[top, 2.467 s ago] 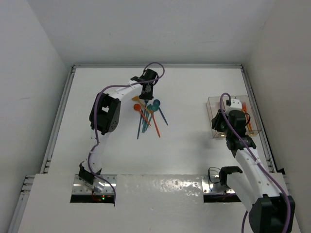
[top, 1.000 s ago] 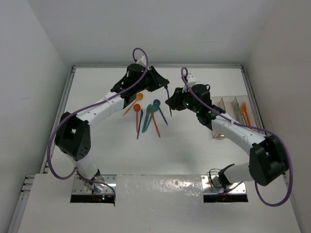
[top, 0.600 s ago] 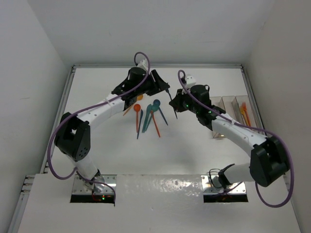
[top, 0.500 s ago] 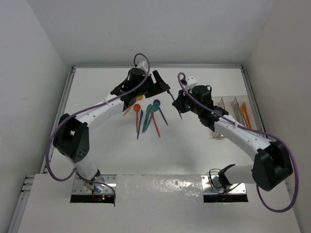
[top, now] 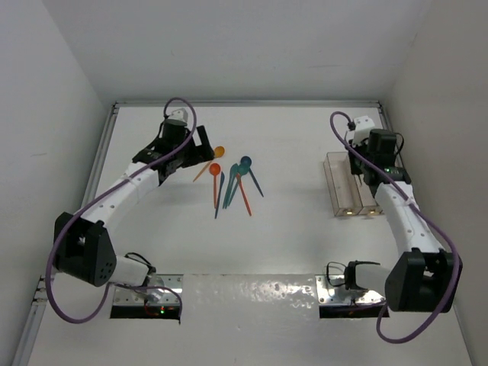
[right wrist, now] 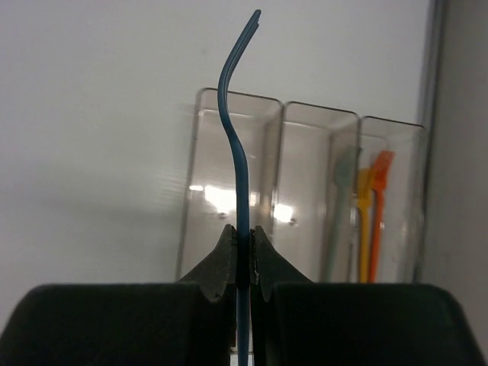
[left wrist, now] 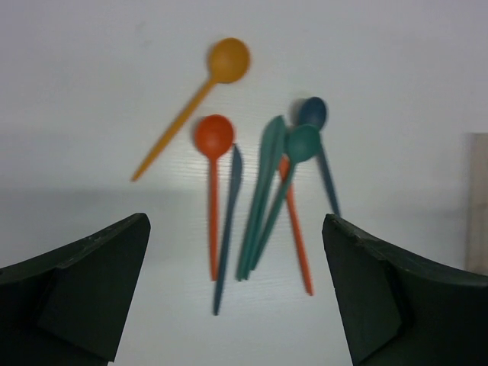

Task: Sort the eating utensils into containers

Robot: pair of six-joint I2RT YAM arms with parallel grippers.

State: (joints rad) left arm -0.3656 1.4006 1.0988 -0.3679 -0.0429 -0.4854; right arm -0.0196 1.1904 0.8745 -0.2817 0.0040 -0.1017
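Several eating utensils [top: 232,183] lie in a loose pile at mid-table: a yellow-orange spoon [left wrist: 226,61], an orange spoon [left wrist: 214,136], teal pieces [left wrist: 263,183] and a blue spoon [left wrist: 313,112]. My left gripper [left wrist: 235,221] is open and empty, hovering just left of the pile [top: 200,145]. My right gripper [right wrist: 244,232] is shut on a thin blue utensil [right wrist: 232,114], seen edge-on and standing upright. It hangs above the containers [right wrist: 221,183], over the wall between the left and middle bins. The right bin [right wrist: 389,152] holds teal, yellow and orange utensils.
The three clear bins [top: 341,191] stand in a row near the table's right rail [top: 404,183]. A raised rail [top: 95,183] runs down the left side. White walls enclose the table at the back and sides.
My left gripper opened and drew back to the left of the pile. My right gripper shut on the blue utensil and carried it from mid-table to above the bins.
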